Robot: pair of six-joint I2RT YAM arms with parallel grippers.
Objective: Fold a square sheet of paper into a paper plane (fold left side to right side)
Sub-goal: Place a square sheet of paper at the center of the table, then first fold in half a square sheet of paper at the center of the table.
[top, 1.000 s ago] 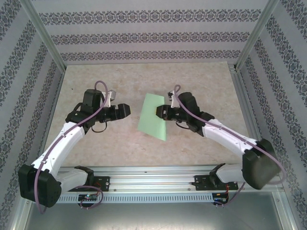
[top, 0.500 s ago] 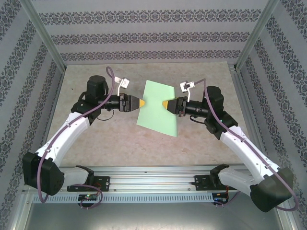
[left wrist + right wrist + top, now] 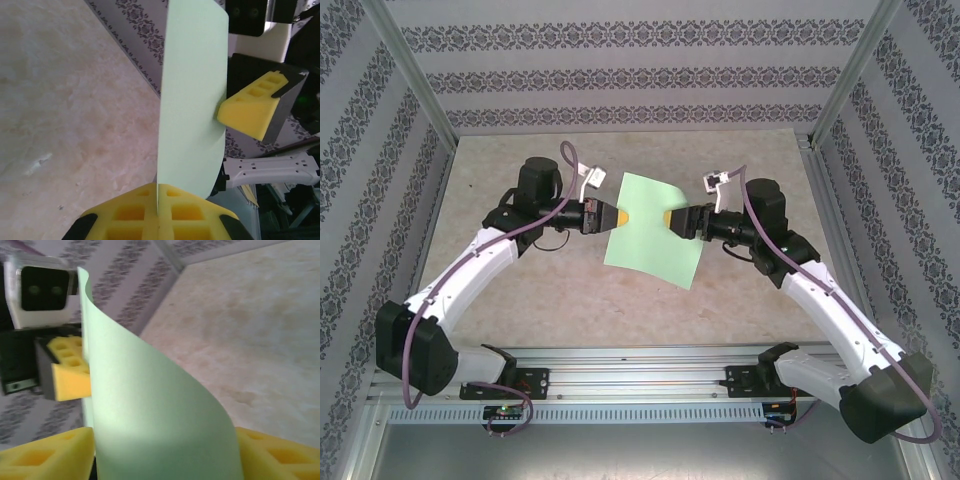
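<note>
The square sheet of paper (image 3: 653, 230) is light green, uncreased and gently curved, and it hangs in the air above the table between both arms. My left gripper (image 3: 623, 216) is shut on its left edge; in the left wrist view the sheet (image 3: 192, 100) runs edge-on into the seam of the closed yellow pads (image 3: 190, 220). My right gripper (image 3: 667, 219) is at the opposite edge. In the right wrist view its yellow pads (image 3: 47, 455) stand wide apart, open, and the sheet (image 3: 150, 415) covers the gap. The paper plane is out of view.
The beige tabletop (image 3: 570, 300) lies below the sheet. Patterned walls (image 3: 620, 75) and metal posts (image 3: 415, 75) close in the back and sides. An aluminium rail (image 3: 640, 360) carrying the arm bases runs along the near edge.
The left gripper moved right to the sheet's left edge and shut on it. The right arm swung outward and turned its wrist, and the sheet now spreads wider between both grippers.
</note>
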